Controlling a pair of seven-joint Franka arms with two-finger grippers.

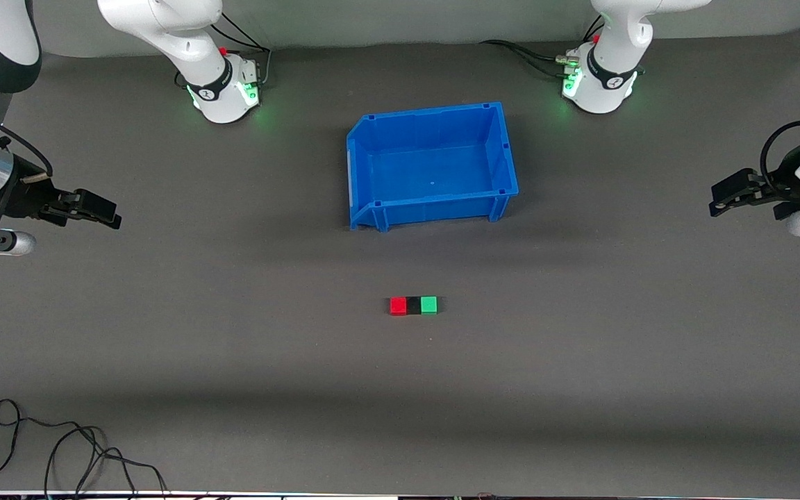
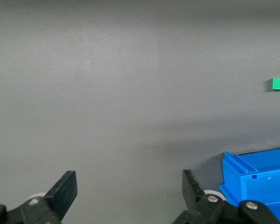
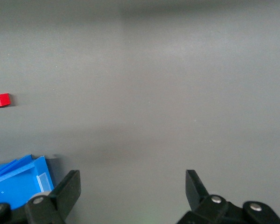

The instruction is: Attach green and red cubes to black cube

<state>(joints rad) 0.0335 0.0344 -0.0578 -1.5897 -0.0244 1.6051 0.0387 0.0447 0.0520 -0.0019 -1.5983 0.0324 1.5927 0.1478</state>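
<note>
1. The small bright red cube (image 1: 398, 305), the small matte black cube (image 1: 413, 305) and the small bright green cube (image 1: 428, 305) sit in one touching row on the dark grey worktop (image 1: 233, 361), black in the middle, red toward the right arm's end and green toward the left arm's end.
2. The row lies nearer the front camera than the empty blue plastic bin (image 1: 504, 149), and apart from it.
3. The left claw (image 1: 719, 203) hangs over the worktop at the left arm's end, well apart from the cubes; its wrist view shows the fingers spread wide with nothing between them.
4. The right claw (image 1: 114, 219) hangs over the right arm's end, also well apart, its fingers likewise spread and empty. Both arms appear to wait.
5. Judged from this layout, the joining looks done, with both coloured cubes against the black one.
6. Risks from here: whether the cubes actually hold together cannot be told, so any sweep of an arm low across the middle could knock the row and split it. A claw coming down off-centre on an end cube could push it away from the black one.
</note>
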